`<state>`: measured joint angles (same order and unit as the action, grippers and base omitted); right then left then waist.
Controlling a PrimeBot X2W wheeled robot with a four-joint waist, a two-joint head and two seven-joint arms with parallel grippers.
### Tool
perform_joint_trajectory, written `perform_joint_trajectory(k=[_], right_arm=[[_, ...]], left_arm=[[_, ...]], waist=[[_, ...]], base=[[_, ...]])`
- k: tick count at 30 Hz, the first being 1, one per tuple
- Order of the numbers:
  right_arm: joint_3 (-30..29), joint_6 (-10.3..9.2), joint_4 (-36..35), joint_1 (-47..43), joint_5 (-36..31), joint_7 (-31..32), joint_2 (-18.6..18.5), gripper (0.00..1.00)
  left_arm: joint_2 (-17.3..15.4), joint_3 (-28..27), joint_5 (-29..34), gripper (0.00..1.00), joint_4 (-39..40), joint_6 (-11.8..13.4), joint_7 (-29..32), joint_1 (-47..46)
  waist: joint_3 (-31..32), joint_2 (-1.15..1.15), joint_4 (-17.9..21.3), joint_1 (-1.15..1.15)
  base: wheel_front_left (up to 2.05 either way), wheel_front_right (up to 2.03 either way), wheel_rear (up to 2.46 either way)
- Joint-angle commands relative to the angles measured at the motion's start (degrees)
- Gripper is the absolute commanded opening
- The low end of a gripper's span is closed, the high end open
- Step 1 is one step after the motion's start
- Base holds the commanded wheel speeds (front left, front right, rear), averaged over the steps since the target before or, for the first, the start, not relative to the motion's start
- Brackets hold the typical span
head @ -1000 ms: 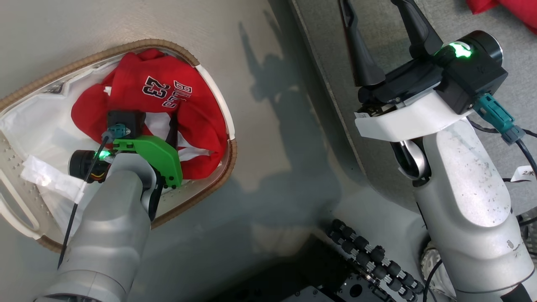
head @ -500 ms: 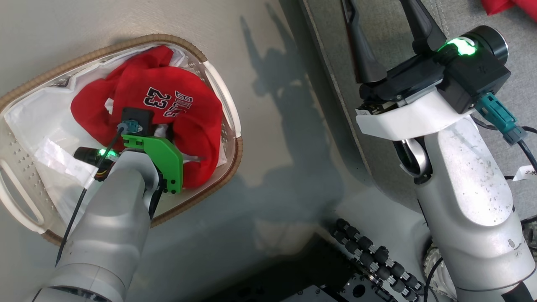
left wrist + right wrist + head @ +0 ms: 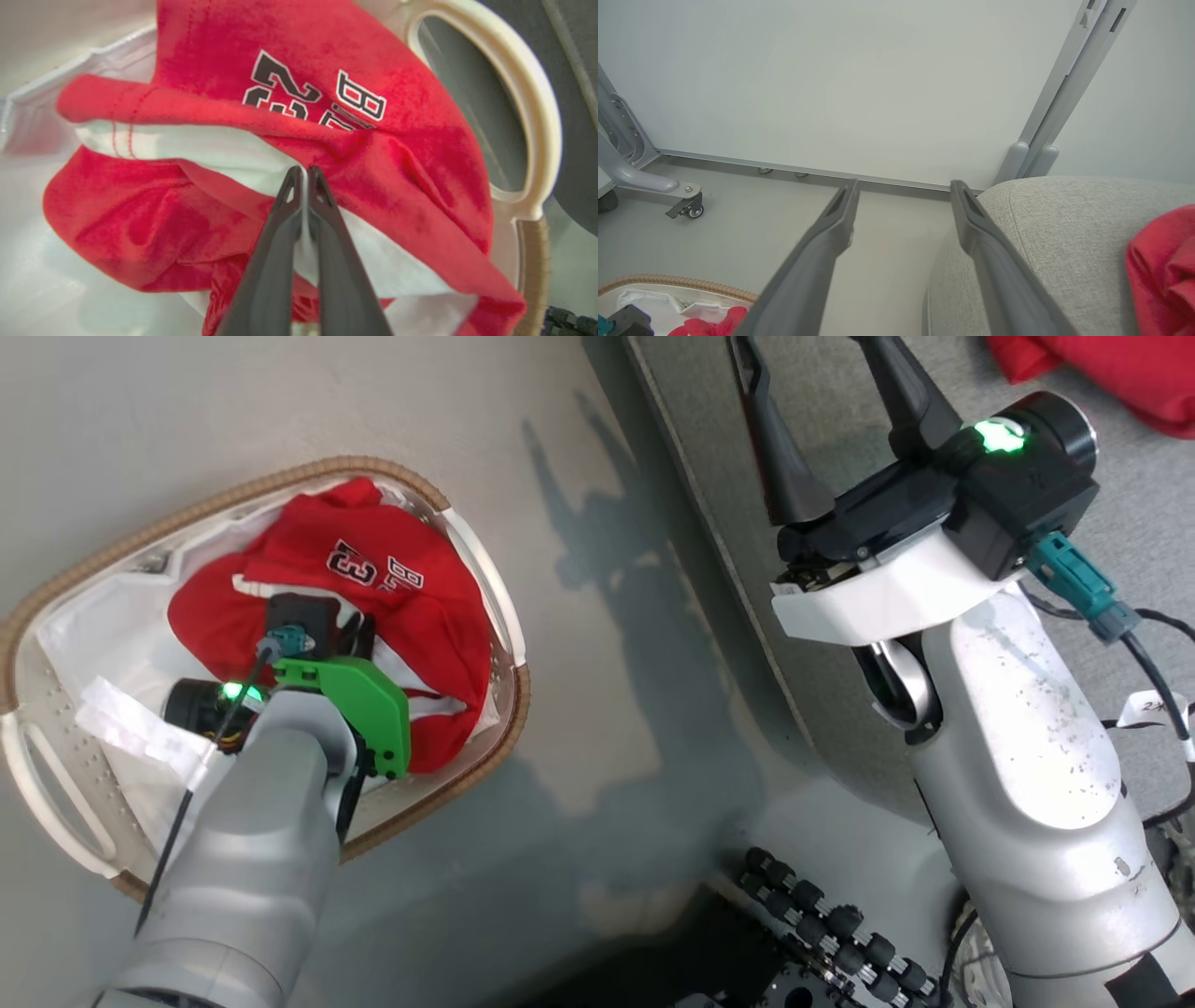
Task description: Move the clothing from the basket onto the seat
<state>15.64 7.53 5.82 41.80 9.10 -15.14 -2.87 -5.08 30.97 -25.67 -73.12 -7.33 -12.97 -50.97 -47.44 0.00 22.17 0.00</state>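
Two pincers, two red garments.

Left pincer point(image 3: 302, 170): fingers pressed together, nipping a fold of the striped red garment point(image 3: 402, 154) where its white band meets the red. The black-and-white number print sits just beyond the tips. The garment is bunched around and under this pincer, inside the basket point(image 3: 280, 483), on the white liner point(image 3: 93, 616).

Right pincer point(image 3: 904, 186): fingers spread wide, nothing between them, at the edge of the grey seat point(image 3: 1045, 224).

Plain red garment point(image 3: 1162, 266): on the seat, right of that pincer, apart from it.

Red jersey point(image 3: 420, 625), white stripes, number patch, crumpled in white basket point(image 3: 520, 695); plain red garment point(image 3: 1111, 373) lies on grey seat point(image 3: 1139, 476).
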Motion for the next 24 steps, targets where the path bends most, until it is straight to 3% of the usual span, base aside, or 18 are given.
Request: perform_joint_trajectory(k=[1,14,24], right_arm=[[0.2,-0.08,0.5,-1.0,0.1,0.0,-0.2,1.0],[0.5,-0.08,5.9,-6.2,-1.8,0.0,-0.2,1.0],[0.4,-0.08,9.0,-12.2,-2.2,0.0,-1.1,1.0]], left_arm=[[0.1,0.2,-0.9,0.0,0.3,-0.2,-0.5,1.2],[1.6,3.2,-5.7,0.0,6.0,-0.2,-2.3,8.2],[1.3,-0.7,-4.9,0.0,17.5,-0.2,-2.2,14.6]], waist=[[4.0,0.0,-1.6,0.0],[18.0,0.0,-5.8,0.0],[28.5,0.0,-9.1,0.0]], base=[[0.0,0.0,0.0],[0.0,0.0,0.0],[0.0,0.0,0.0]])
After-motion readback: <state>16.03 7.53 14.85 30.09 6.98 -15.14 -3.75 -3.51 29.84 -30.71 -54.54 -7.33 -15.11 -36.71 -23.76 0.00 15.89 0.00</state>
